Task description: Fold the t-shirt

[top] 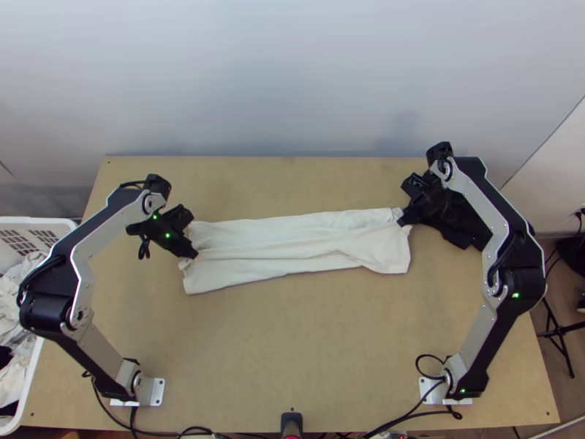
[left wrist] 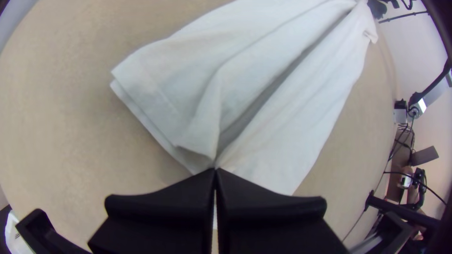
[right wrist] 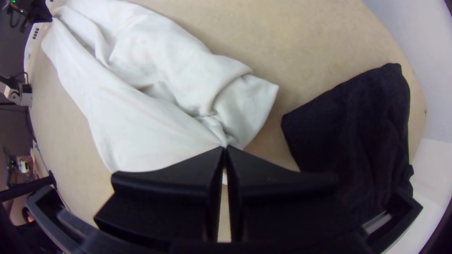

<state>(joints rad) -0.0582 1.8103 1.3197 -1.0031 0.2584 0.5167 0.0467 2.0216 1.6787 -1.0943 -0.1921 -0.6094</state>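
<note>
1. Item loc.: the t-shirt (top: 300, 249) lies as a long, narrow, wrinkled strip in the far half of the table (top: 292, 351). Long axis runs L-R, approx. parallel to the far edge, R end slightly closer to it.

2. Gripper state: L gripper (left wrist: 215, 170) closed, cloth pinched at the strip's L end, approx. mid-width. R gripper (right wrist: 226, 148) closed w/ cloth pinched at the R end, nr. its far corner.

3. Key relation: strip lies btwn both grippers; each is nearest its own end. The pinch-to-pinch line approx. follows the long axis.

4. Next move (est.): tension along that line, or fold lengthwise abt. it. Caution: R pinch is off-centre, so the near side may sag or skew.
</note>
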